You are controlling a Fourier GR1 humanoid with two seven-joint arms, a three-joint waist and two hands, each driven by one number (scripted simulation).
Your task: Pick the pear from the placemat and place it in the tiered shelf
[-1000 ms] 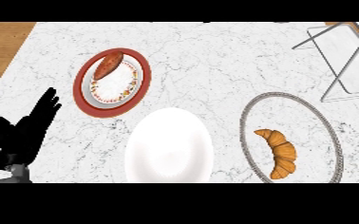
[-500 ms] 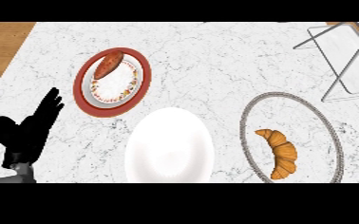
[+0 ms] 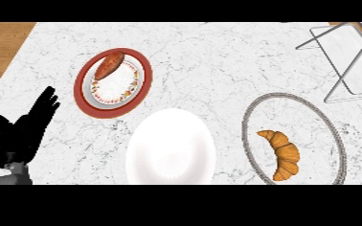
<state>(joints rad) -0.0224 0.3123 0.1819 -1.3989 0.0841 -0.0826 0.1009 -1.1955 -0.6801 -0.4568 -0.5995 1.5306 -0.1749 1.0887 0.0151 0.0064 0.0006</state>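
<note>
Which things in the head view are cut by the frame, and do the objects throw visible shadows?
In the head view, the wire shelf is cut at the right edge, and the left hand at the left edge; the white plate reaches the lower band. No clear shadows show under the croissant.

Only one part of the robot shows, at the lower left edge: a matte black left hand (image 3: 28, 127) with slender, tapering fingers (image 3: 47, 100) and a thicker thumb, reading almost as a flat silhouette with no visible markings. Below it, at the wrist, a small patch of light grey forearm casing (image 3: 10, 175) shows, with a darker grey band where it joins the hand.
</note>
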